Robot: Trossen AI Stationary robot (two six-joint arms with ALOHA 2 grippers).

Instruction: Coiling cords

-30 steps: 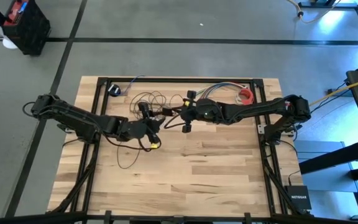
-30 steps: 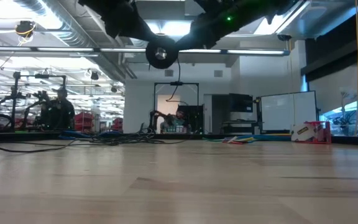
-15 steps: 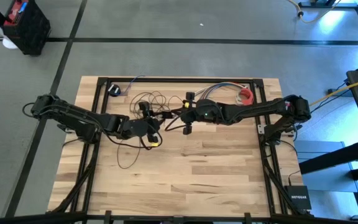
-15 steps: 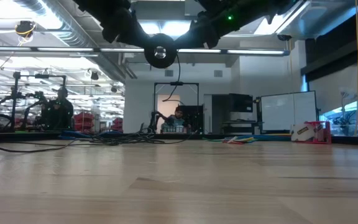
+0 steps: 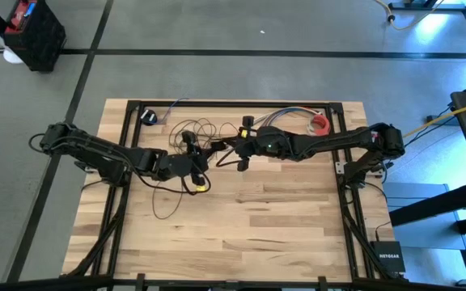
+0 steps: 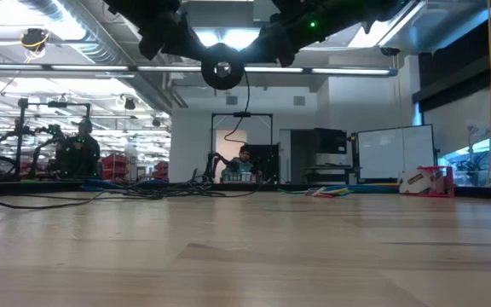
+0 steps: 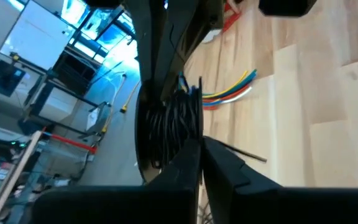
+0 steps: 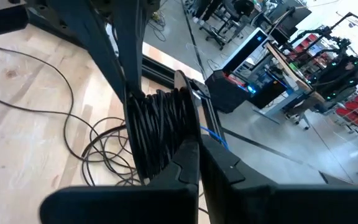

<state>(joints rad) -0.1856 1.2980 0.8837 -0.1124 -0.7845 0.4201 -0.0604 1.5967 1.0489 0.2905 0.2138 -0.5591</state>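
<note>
The cords are a thin dark wire. Part of it is wound into a tight coil (image 6: pixel 222 72) that hangs in the air between my two grippers, above the table's far middle. Loose loops (image 5: pixel 191 129) lie on the wood beneath it, and a separate blue wire runs from a small black puck (image 5: pixel 148 117) at the far left. My left gripper (image 5: pixel 209 155) comes in from the left and my right gripper (image 5: pixel 231 149) from the right. Both are shut at the coil (image 7: pixel 173 124), on opposite sides. My left gripper is shut at the coil's near edge (image 7: pixel 188 134), reaching nearly level from the table's left. Its own fingertips hide the strands between them. The coil is lifted clear of the table. My right gripper is shut at the coil's opposite edge (image 8: pixel 179 134), reaching nearly level from the table's right. Its fingertips cover the place of contact. A slack strand (image 6: pixel 244 95) hangs down from the coil.
A bundle of multicoloured wires (image 5: pixel 285 117) and a red roll (image 5: pixel 320 123) lie at the far right. One wide loop of the wire (image 5: pixel 164 206) trails toward the near left. A black frame rail (image 5: pixel 233 103) runs along the far edge. Bare wood fills the near half.
My left gripper has shut at the coil, turning slightly. My right gripper has kept its hold, and the coil has stayed in the air between the two.
</note>
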